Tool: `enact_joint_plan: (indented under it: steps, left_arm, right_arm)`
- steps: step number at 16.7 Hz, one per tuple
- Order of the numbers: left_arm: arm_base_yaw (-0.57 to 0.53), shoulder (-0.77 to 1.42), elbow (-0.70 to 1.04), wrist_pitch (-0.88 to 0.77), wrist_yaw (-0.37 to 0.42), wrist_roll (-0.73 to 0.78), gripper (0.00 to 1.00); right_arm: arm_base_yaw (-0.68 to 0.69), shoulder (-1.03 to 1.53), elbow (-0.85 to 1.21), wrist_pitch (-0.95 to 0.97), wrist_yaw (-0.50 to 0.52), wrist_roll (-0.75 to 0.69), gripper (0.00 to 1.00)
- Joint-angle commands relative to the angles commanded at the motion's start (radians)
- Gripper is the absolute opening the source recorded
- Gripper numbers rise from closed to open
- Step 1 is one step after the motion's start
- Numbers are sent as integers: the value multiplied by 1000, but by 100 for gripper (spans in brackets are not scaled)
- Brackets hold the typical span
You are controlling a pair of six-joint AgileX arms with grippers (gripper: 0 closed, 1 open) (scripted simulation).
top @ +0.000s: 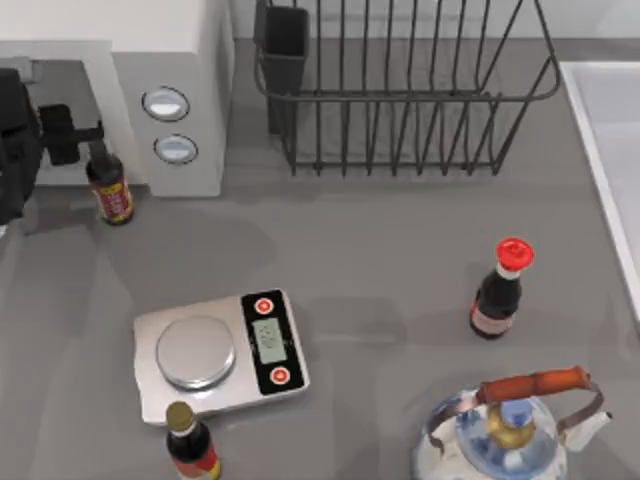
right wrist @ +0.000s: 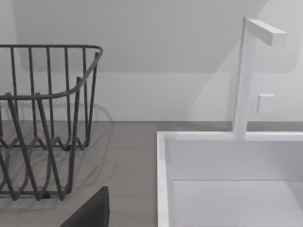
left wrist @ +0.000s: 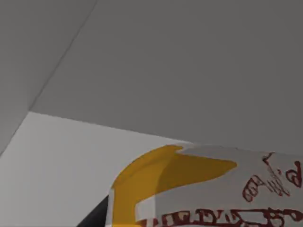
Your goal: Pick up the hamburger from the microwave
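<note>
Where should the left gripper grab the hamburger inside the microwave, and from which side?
Judging by the left wrist view, grip the hamburger across its rounded sides, coming straight in through the microwave front opening; the cavity walls likely block other approaches. The left arm already reaches there.

Hamburger (left wrist: 199,189) cut off at six o'clock — kettle (top: 510,430) and lower sauce bottle (top: 190,450) too.
</note>
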Motion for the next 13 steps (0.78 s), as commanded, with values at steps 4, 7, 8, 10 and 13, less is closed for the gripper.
enact_joint_plan:
  steps: [4,7,8,10,13]
  left_arm:
    - [-68,-199,-197,-38,-53,-23,0]
    - [-82,-237,-234,-46,-65,-29,0]
    - [-82,-237,-234,-46,-65,-29,0]
    - [-61,-199,-228,-36,-74,-28,0]
    - [-87,-173,-251,1,-53,-31,0]
  right_arm:
    - [0,0,0,0,0,0,100]
    - [0,0,0,0,0,0,100]
    - [0,0,0,0,0,0,100]
    - [0,0,0,0,0,0,100]
    - [0,0,0,0,0,0,100]
